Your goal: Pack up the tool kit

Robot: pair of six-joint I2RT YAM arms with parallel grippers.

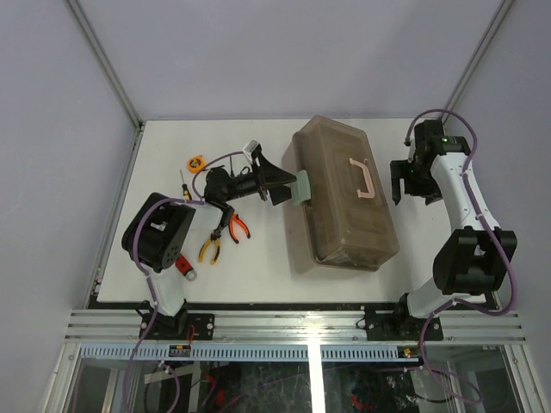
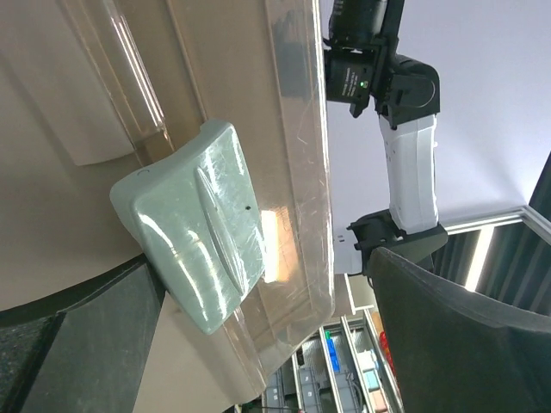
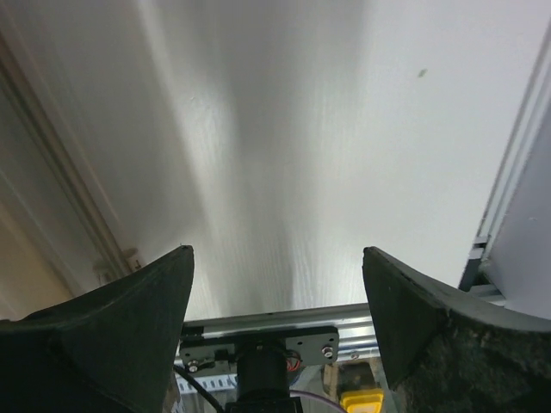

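Nearest to you, by the left arm's base, the red tool and, farther off, the yellow pliers (image 1: pixel 209 249) and orange pliers (image 1: pixel 238 226) lie on the table (image 1: pixel 258 277), outside the toolbox (image 1: pixel 337 219). The toolbox stands mid-table with its lid shut. The left gripper (image 1: pixel 287 188) is at the box's left side, jaws wide open around the green latch (image 1: pixel 303 188) and holding nothing. The step in hand seems to be unlatching. Next you should press or lift the latch gently, without pushing the box. Beyond it, the right gripper (image 1: pixel 403 191) hangs wide open and empty. The tape measure (image 1: pixel 196 161) lies farthest.
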